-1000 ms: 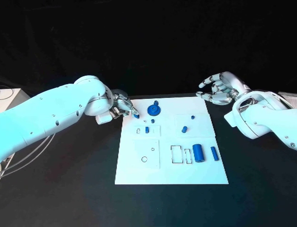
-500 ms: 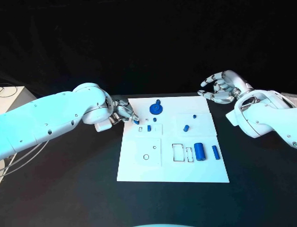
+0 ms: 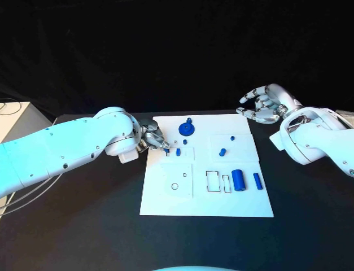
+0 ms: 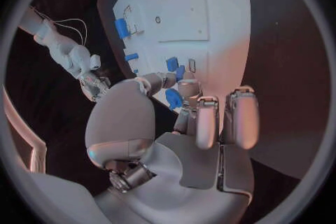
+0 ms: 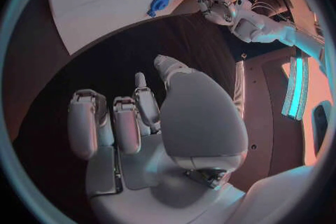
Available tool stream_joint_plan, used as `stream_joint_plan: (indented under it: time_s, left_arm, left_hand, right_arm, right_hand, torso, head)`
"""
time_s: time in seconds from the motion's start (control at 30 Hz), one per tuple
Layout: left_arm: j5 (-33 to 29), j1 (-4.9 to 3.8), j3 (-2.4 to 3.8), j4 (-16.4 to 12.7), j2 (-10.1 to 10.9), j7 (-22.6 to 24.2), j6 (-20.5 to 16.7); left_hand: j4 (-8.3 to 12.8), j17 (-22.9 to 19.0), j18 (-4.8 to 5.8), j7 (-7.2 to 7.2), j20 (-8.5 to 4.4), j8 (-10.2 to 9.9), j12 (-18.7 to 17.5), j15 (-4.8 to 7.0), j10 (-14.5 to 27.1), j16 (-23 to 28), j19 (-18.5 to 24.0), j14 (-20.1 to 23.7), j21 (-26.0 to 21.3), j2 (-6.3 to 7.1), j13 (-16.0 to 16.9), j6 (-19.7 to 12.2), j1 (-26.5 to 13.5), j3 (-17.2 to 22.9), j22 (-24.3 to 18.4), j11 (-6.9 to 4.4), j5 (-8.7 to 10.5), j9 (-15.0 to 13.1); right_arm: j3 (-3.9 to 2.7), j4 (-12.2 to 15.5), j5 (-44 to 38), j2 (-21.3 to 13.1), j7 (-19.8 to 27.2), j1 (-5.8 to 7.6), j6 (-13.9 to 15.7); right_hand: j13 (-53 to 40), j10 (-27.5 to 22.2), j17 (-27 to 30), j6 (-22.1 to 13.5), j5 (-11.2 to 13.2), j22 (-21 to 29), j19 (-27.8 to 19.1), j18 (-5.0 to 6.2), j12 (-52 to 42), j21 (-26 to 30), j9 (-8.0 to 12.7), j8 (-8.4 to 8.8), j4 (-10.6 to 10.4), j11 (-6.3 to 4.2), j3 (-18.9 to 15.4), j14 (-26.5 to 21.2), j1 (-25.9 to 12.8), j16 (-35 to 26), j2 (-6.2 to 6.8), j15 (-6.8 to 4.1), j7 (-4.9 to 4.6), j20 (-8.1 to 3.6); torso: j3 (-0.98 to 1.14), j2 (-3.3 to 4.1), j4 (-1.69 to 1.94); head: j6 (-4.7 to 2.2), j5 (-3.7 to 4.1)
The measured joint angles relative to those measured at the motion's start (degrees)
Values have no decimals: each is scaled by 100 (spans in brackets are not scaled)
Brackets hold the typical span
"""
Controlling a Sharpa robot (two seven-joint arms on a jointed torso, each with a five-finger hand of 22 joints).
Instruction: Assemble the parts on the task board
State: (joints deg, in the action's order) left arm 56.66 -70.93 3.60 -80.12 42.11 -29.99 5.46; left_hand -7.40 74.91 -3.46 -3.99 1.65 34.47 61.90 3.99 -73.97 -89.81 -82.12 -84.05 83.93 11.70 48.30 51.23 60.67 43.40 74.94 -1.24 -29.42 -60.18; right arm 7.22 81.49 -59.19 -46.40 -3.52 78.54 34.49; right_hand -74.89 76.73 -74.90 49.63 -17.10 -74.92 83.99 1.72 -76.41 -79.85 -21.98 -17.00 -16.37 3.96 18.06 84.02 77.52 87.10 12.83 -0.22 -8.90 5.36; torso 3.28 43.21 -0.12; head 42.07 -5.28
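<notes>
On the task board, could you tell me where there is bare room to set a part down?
The task board's near strip, below the rectangular cutouts and the large blue cylinder, is bare. The far left corner is crowded: the left hand holds a small blue part there, beside the blue disc.

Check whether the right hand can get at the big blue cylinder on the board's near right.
Probably yes: the right hand holds nothing, and the big blue cylinder lies bare on the task board, with nothing between them.

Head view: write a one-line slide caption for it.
Left hand pinches a small blue part over the white board's left edge; right hand waits beyond its far corner.
</notes>
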Motion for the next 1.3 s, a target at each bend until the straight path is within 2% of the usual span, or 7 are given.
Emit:
stream_joint_plan:
  time_s: [0.47,1.3]
  left_arm:
    - [297,99,-11,-16,-67,0,-110]
    - [755,156,-8,-28,-84,-2,-120]
  left_hand:
    - [1,0,0,1,0,0,0,0,1,0,0,0,0,-1,4,1,1,1,-1,1,-30,-42]
    - [7,0,-1,2,0,-18,-1,-1,4,0,1,0,0,-8,3,2,8,7,-2,4,-44,-39]
  right_arm:
    - [1,28,0,-16,-5,-3,0]
    - [0,52,0,-26,-6,-3,2]
  right_hand:
    - [10,0,0,0,0,1,0,0,0,24,-7,0,-16,0,16,0,0,0,0,0,0,0]
    - [27,0,0,0,-20,-3,0,0,23,24,-6,0,-16,0,16,0,0,-22,0,0,0,0]
  torso:
    - [3,10,1]
    - [-4,2,5]
  head:
    - [57,24]
    - [107,41]
